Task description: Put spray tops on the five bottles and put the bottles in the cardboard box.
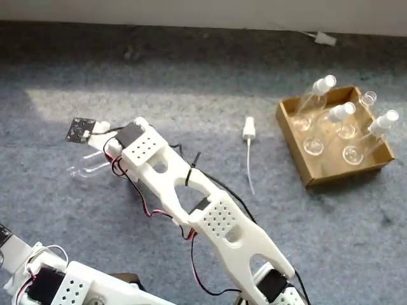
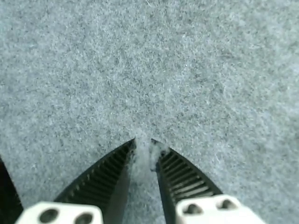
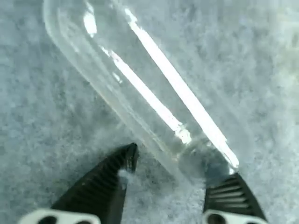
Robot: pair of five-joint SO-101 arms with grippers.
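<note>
The right arm (image 1: 191, 184) lies aslant across the worktop (image 1: 191, 82), from 5 o'clock to 10 o'clock, barring the straight way across. Beyond it, toward 12 o'clock, open felt runs to the loose spray top (image 1: 248, 129). Four bottles (image 1: 337, 114) crowd the cardboard box (image 1: 343, 175) at 3 o'clock. A lying bottle (image 3: 140, 84) fills the gap of the right hand (image 3: 180, 163).

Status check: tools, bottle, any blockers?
Right tool open, straddling clear bottle lying on the carpet. Left tool all but shut, empty. Loose spray top beside box; four bottles inside. Nothing blocking the grasp.
</note>
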